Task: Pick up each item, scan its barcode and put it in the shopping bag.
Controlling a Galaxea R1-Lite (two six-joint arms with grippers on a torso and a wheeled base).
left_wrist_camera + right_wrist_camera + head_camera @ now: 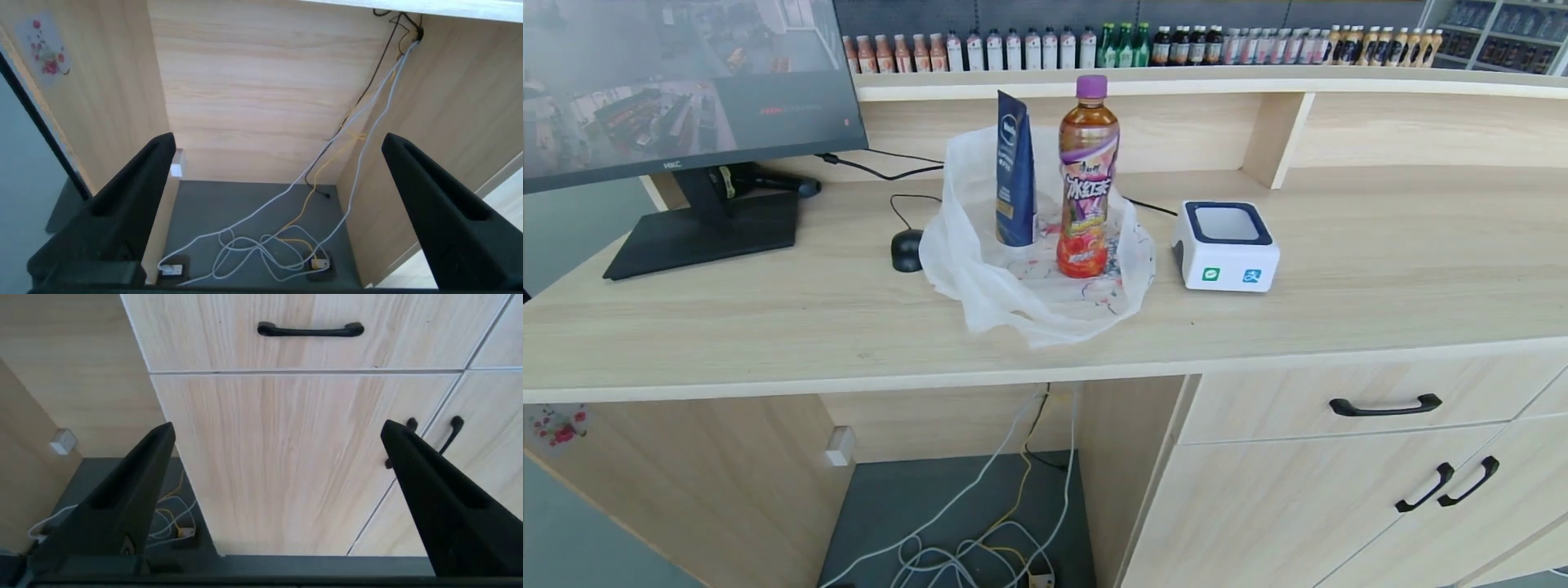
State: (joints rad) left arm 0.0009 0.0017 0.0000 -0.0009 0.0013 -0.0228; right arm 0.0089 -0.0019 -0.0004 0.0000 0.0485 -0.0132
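- Bag (1029, 306) lies spread open on the desk (768, 327). The bottle (1087, 180) and tube (1014, 175) stand upright inside it, tube on the bag's left half.
- Scanner (1225, 245) sits just right of the bag, window up.
- Left gripper (278, 147) hangs well below the bag, facing the cables (270, 245) under it, with fingers (131, 204) spread wide and holding nothing.
- Right gripper (278, 437), below the bag and off to its right, faces the drawer (310, 351), fingers apart, nothing held.
- My read: both items look bagged, so the task seems at or near its end.
- Next call: if anything needs scanning, an arm must first rise above the desk edge, then grip without dragging the thin bag.
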